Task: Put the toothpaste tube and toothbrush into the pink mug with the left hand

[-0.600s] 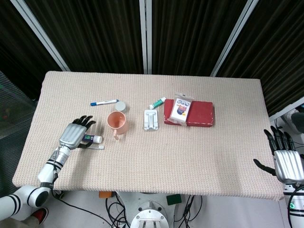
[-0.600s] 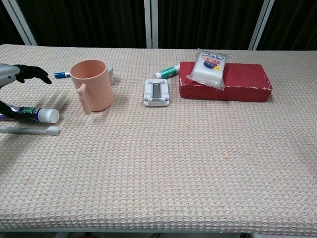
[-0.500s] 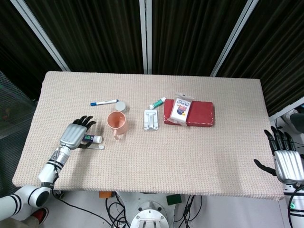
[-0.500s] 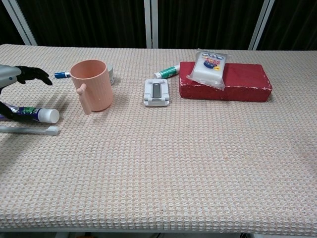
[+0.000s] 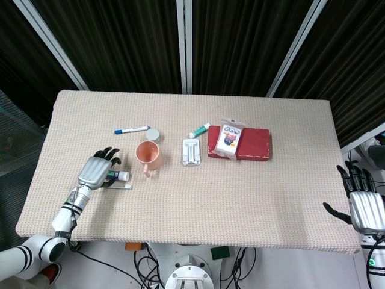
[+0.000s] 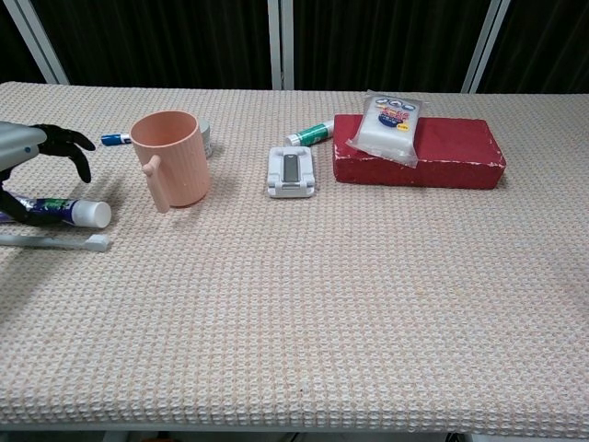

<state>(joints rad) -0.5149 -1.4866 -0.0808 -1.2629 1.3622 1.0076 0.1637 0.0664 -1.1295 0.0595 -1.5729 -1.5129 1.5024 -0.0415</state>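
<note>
While left hand (image 5: 96,170) fingers (image 6: 75,144) arch spread: one toothpaste tube (image 6: 64,212), one toothbrush (image 6: 55,240), one pink mug (image 6: 171,158).

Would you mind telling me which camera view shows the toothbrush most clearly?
The chest view: the toothbrush lies unobstructed on the cloth, just in front of the toothpaste tube. In the head view it is only a thin pale sliver beside the left hand.

A lab test station: a table (image 5: 258,192) under a beige woven cloth, black curtains (image 5: 120,42) with metal posts behind, loose cables (image 5: 144,265) on the floor below its front edge.
</note>
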